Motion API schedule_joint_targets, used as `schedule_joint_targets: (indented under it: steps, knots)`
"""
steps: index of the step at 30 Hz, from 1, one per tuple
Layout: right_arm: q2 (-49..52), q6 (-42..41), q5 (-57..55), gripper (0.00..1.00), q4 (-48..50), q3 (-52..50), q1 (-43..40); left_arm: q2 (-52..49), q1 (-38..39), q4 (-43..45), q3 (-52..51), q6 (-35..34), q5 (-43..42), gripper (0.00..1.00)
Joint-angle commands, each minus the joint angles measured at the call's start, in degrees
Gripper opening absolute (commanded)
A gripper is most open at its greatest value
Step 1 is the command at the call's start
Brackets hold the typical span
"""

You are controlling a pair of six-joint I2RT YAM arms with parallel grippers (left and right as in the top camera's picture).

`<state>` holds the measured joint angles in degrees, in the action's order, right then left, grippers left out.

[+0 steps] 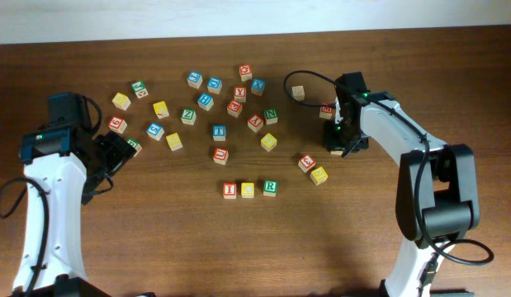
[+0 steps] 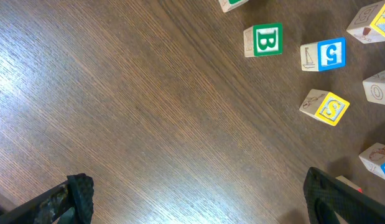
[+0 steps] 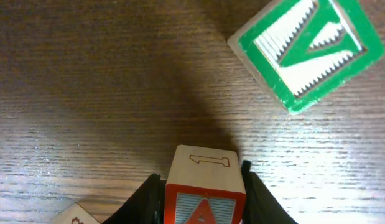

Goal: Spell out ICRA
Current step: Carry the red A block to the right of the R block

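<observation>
Three blocks stand in a row at the table's front centre: a red I (image 1: pixel 229 190), a yellow C (image 1: pixel 248 190) and a green R (image 1: pixel 270 187). My right gripper (image 1: pixel 340 140) (image 3: pixel 203 186) is shut on a red A block (image 3: pixel 204 167), which has a "1" on its wooden side face. The gripper hides this block in the overhead view. A green V block (image 3: pixel 307 50) lies just ahead of it. My left gripper (image 1: pixel 115 153) (image 2: pixel 198 190) is open and empty over bare wood at the left.
Several loose letter blocks lie scattered across the back middle. A red block (image 1: pixel 327 110) lies beside the right arm. A red block (image 1: pixel 307 162) and a yellow block (image 1: pixel 319 175) lie right of the row. A green B (image 2: pixel 264 40), a blue 5 (image 2: pixel 324 55) and a yellow S (image 2: pixel 324 107) lie ahead of the left gripper.
</observation>
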<state>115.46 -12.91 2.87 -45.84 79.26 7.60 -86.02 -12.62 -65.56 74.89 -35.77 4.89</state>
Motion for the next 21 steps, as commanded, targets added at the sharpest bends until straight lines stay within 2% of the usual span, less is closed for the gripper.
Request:
schedule_joint_targets:
  steps: [1, 7, 11, 15, 18, 21]
  knots:
    - [-0.94, 0.17, 0.42, 0.27, -0.5, -0.46, 0.26, 0.63, -0.2, -0.07, 0.15, 0.46, 0.02, 0.99]
    - [-11.82, -0.26, 0.81, 0.26, -6.6, -0.07, 0.28, 0.63, -0.2, -0.07, 0.15, 0.46, 0.02, 0.99]
    - [-20.72, -0.24, 9.16, 0.25, -14.43, -0.07, 0.52, 0.63, -0.2, -0.07, 0.15, 0.46, 0.02, 0.99]
    - [-23.15, -0.26, 12.11, 0.25, -22.1, -0.74, 7.37, 0.63, -0.2, -0.07, 0.15, 0.46, 0.02, 0.99]
    - [-23.1, -9.33, 5.6, 0.25, -17.29, -7.48, 16.31, 0.63, -0.2, -0.07, 0.15, 0.46, 0.04, 0.99]
    - [-23.1, -15.93, 5.01, 0.25, -7.19, -15.5, 21.29, 0.63, -0.2, -0.07, 0.15, 0.46, 0.02, 0.99]
